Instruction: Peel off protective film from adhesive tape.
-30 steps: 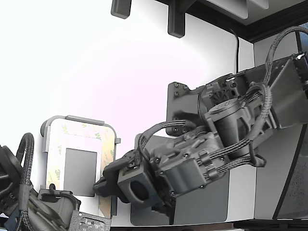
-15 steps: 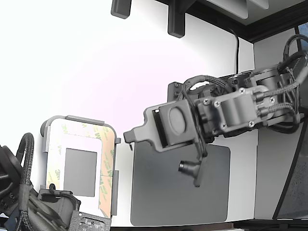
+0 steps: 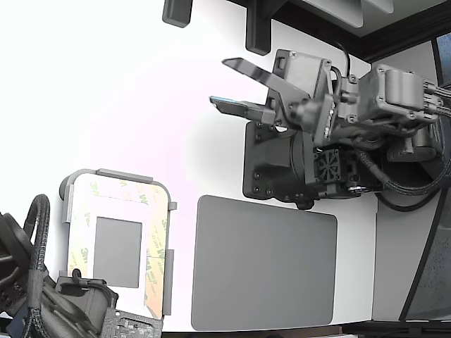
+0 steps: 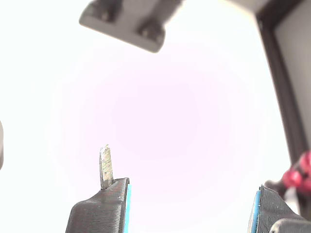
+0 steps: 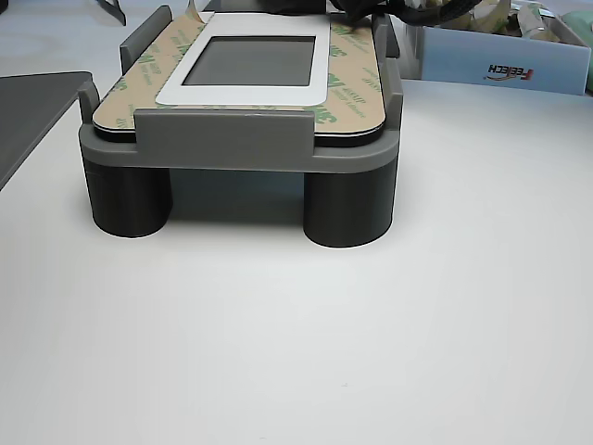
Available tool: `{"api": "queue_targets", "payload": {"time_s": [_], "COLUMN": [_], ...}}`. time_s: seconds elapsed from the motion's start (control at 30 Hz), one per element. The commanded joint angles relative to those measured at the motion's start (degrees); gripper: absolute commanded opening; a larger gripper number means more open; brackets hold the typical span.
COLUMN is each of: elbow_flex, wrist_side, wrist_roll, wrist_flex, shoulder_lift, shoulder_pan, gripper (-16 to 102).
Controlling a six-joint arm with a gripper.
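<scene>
The adhesive tape [image 3: 79,232] forms a whitish-yellow border with green logos around a small grey rectangle [image 3: 118,251], on a part held in a grey fixture [image 3: 116,174]. The strip on the exterior view's right, the protective film [image 3: 158,243], looks tan and lies on the part; in the other view [image 5: 139,79] its far corner curls up. My gripper [image 3: 231,86] is open, high up and far from the fixture. In the wrist view the gripper [image 4: 189,208] is open over bare white table. A short pale sliver [image 4: 105,167] stands on one fingertip; I cannot tell what it is.
A large dark-grey rounded mat [image 3: 264,264] lies on the exterior view's right of the fixture. A black mount plate [image 3: 271,169] sits under my arm. A second arm [image 3: 42,296] rests at the fixture's near end. A light-blue box [image 5: 500,60] stands behind the fixture.
My arm has swung up and away from the fixture's tan strip and the mat to the top of the exterior view. The gripper now points left, open. The part has not moved.
</scene>
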State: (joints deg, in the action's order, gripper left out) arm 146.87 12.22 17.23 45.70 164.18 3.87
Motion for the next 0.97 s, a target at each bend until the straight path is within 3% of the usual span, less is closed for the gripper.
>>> {"api": "queue_targets", "payload": {"time_s": [0.0,0.17,0.4,0.93], "elbow_flex": [-3.78,0.26,4.22,4.31], "wrist_side": [1.05,0.97,-5.36,-5.1], "wrist_roll": [-28.83,-26.89,-24.26,-24.17], "wrist_flex": [8.35,11.43,10.02,9.84], "shoulder_lift": [0.7,5.1,5.19,5.19], "shoulder_pan": [-0.97,-1.32,-4.48,-4.48], "gripper": [100,100,100,100]}}
